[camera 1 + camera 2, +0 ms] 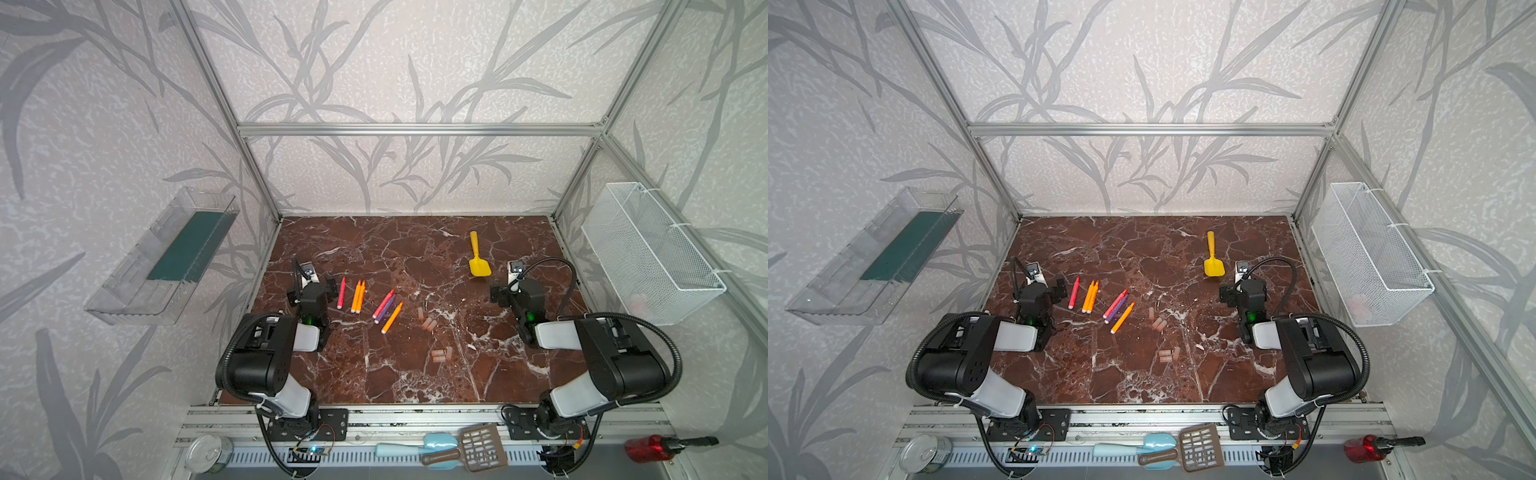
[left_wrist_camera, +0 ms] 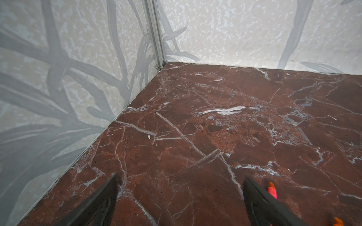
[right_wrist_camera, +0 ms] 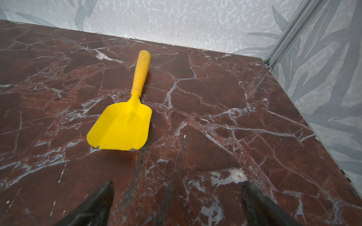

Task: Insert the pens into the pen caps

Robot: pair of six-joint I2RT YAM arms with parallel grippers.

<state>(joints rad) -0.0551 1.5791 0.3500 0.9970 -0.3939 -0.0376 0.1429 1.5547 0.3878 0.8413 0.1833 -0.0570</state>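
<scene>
Right, starting at my left gripper [image 2: 181, 183]: its jaws stand wide apart with only bare table [image 2: 195, 127] between them, and nothing is held. In the left wrist view, the tip of a red-pink pen [image 2: 272, 191] pokes out just beside one finger. In both top views that pen lies just to the gripper's inner side. Its long axis runs near-to-far, with the point toward the back wall and the white end toward me. The other pens [image 1: 358, 296] fan out beyond it toward the middle of the table, the farther ones more slanted. My right gripper [image 3: 179, 185] is spread just as wide and empty, looking at the yellow shovel [image 3: 125, 121], which is no part of this job. The pen caps [image 1: 430, 323] sit in two small clusters between the arms, somewhat closer to the right one. So I judge that the left arm should take the red-pink pen, closing across its shaft, while the right arm fetches a cap.
</scene>
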